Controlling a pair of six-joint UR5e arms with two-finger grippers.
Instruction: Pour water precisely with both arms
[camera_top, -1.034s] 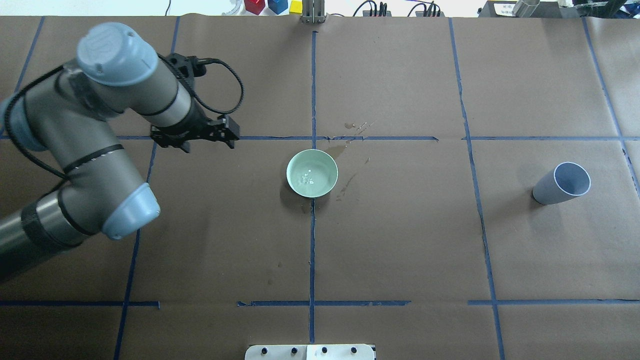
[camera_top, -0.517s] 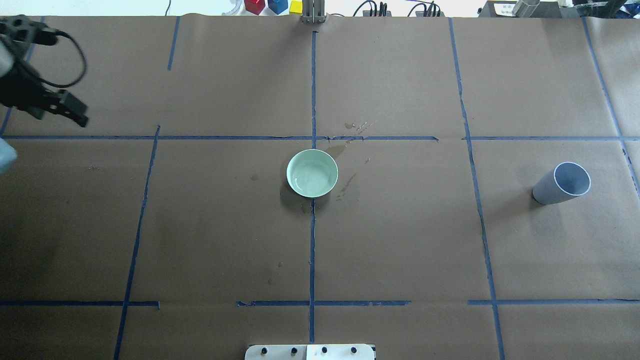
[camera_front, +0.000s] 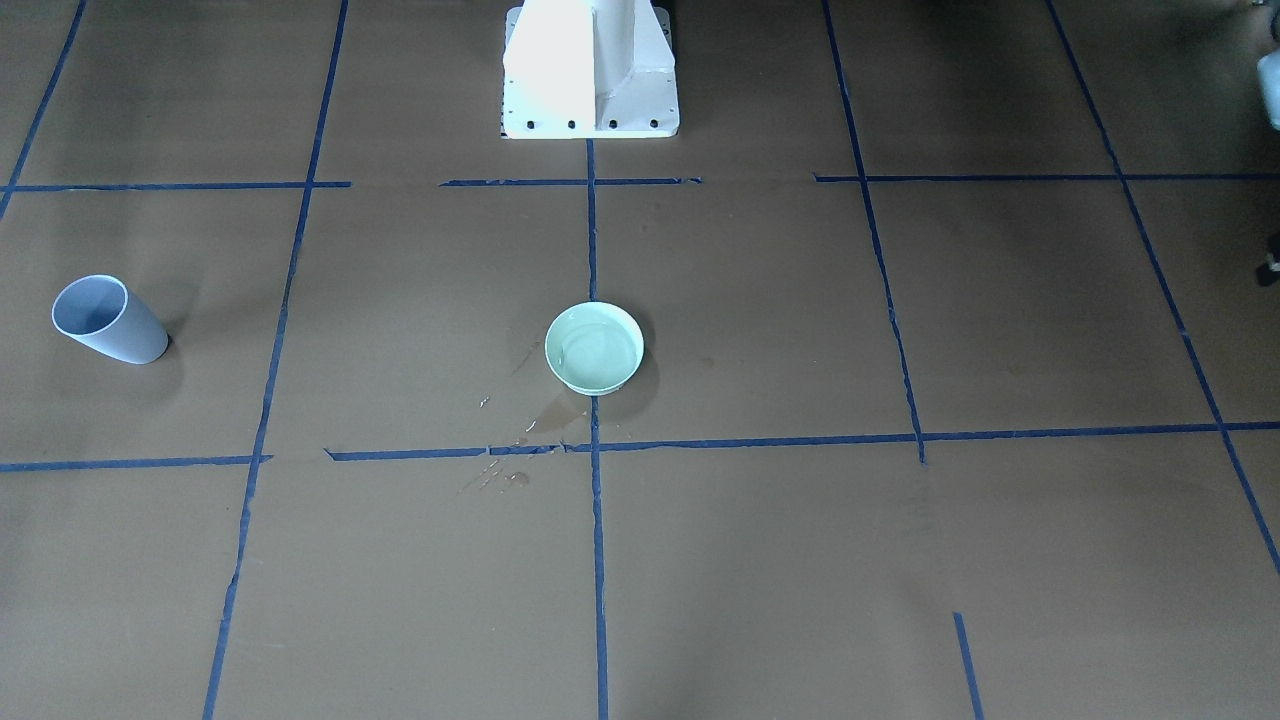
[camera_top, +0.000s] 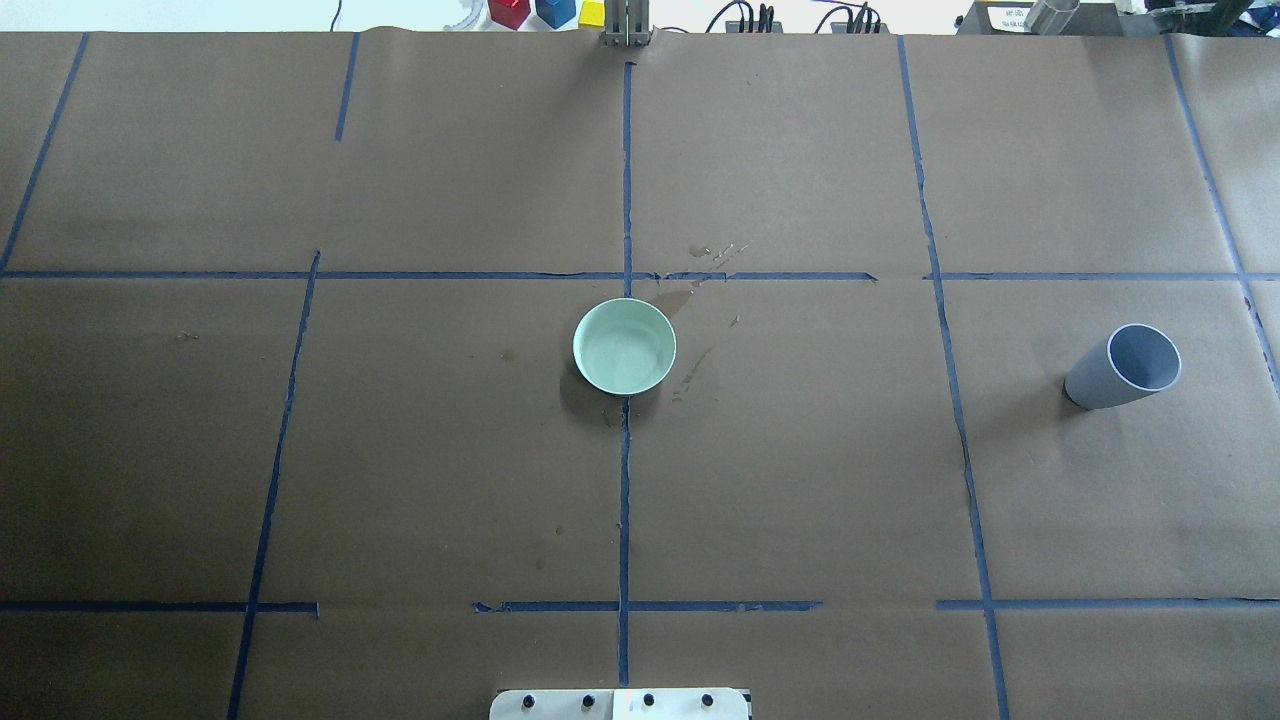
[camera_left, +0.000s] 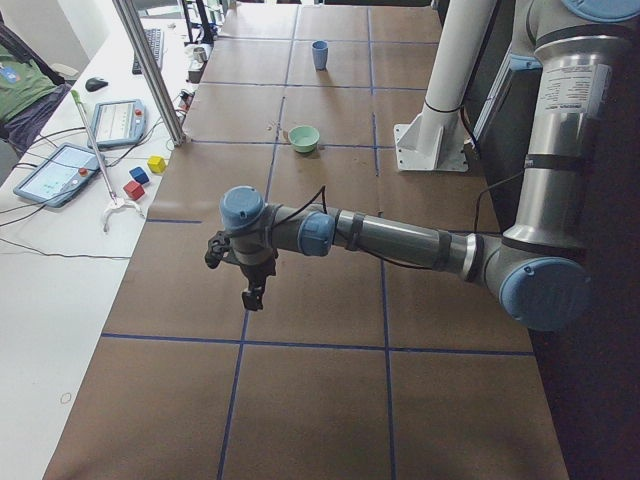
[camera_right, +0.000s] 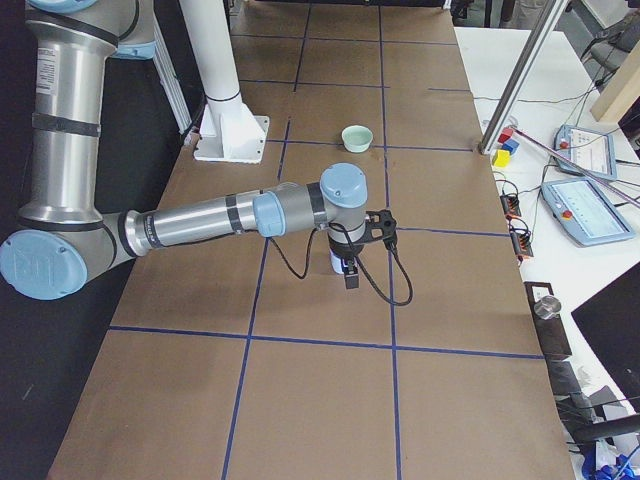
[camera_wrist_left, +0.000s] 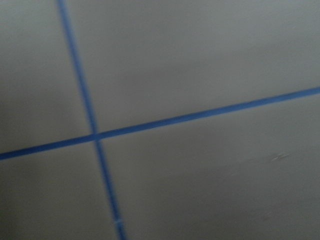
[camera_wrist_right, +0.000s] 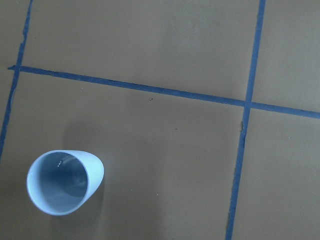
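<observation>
A pale green bowl (camera_top: 624, 346) stands at the table's middle and holds a little clear water (camera_front: 594, 352). A grey-blue cup (camera_top: 1122, 366) stands upright on the robot's right; it also shows in the right wrist view (camera_wrist_right: 64, 182), with only a few glints inside. My left gripper (camera_left: 251, 298) hangs over bare table far to the left. My right gripper (camera_right: 350, 278) hangs high above the table, to the right of the cup. Both grippers show only in the side views, and both are open. The left wrist view shows only brown paper and blue tape.
Wet spill marks (camera_top: 692, 298) lie on the brown paper just beyond and right of the bowl. The white pedestal (camera_front: 590, 70) stands at the robot's edge. Coloured blocks (camera_top: 535, 12) and a metal post (camera_top: 626, 25) sit at the far edge.
My left arm has swung left and out of the overhead view. The ripples in the bowl's water have settled. Bowl and cup have not moved.
</observation>
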